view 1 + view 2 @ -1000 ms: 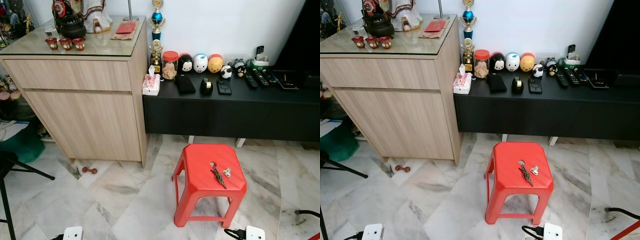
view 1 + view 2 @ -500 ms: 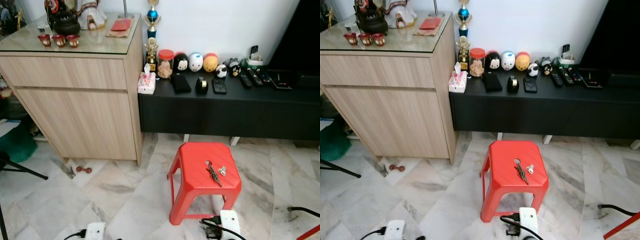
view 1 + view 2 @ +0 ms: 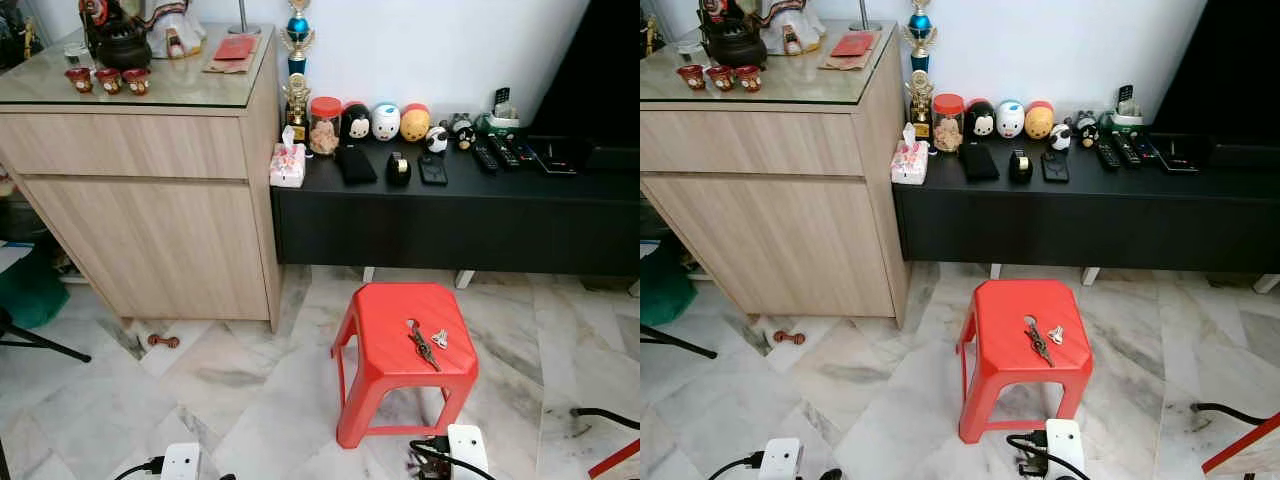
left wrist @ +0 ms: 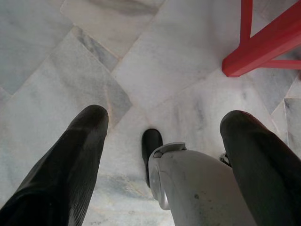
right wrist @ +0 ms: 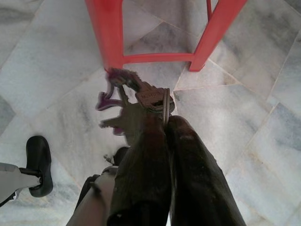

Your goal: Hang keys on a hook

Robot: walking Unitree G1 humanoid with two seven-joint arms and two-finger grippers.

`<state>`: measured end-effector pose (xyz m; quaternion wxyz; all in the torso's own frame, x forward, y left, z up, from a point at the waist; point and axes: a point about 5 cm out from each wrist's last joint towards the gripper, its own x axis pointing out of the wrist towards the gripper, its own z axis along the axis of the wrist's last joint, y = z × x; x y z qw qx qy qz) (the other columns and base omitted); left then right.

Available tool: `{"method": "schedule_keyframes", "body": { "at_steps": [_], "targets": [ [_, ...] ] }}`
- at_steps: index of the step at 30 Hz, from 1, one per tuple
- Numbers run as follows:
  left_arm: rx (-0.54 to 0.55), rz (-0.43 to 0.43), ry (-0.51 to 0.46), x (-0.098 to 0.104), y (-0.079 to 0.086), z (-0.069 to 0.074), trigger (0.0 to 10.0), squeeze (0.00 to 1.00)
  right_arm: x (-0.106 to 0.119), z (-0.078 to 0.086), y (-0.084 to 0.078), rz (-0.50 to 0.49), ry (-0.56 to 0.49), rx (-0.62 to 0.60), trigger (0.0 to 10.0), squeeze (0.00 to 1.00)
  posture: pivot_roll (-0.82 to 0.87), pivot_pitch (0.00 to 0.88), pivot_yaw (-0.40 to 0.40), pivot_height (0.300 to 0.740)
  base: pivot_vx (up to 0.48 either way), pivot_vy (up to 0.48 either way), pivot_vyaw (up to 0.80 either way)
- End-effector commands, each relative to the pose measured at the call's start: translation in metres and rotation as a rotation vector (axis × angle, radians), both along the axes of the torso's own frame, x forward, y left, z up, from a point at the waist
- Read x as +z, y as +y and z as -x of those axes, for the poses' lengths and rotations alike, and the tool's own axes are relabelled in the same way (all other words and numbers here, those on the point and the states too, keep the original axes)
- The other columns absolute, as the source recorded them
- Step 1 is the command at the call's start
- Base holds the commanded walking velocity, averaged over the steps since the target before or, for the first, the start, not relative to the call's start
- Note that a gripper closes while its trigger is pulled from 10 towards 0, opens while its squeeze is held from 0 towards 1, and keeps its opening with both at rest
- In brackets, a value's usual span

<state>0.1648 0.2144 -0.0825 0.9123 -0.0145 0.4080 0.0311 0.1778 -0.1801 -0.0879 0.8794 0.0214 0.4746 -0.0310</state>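
Observation:
A red plastic stool stands on the marble floor in front of me, with a bunch of keys lying on its seat. In the right wrist view my right gripper hangs low beside the stool's legs, shut on a second bunch of keys with a purple piece. These keys stick out past the fingertips. My left gripper is open and points down at the floor, with a stool leg at one side and nothing between its fingers.
A light wooden cabinet stands at the left. A low black console along the white wall carries toys, a jar, remotes and a tissue box. Two white boxes with cables and a small dumbbell lie on the floor.
The head views have shifted as the camera moved; the stool and its keys now sit slightly more to the left. Nothing in the scene itself has visibly moved.

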Motion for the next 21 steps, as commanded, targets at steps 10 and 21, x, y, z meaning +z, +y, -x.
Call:
{"method": "schedule_keyframes", "body": {
  "at_steps": [10, 21],
  "targets": [
    [-0.012, -0.004, 0.002, -0.0005, -0.0011, 0.0007, 10.0, 0.00, 0.0017, -0.0035, -0.0015, 0.004, -0.008, -0.024, 10.0, 0.00, 0.09, 0.021, -0.063, 0.740, 0.000, -0.207, 0.00],
    [-0.012, -0.006, 0.008, -0.0010, -0.0009, 0.0015, 10.0, 0.00, 0.0028, -0.0052, -0.0032, 0.016, -0.017, -0.035, 10.0, 0.00, 0.09, 0.034, -0.061, 0.740, 0.000, -0.381, 0.00]
  ]
}}
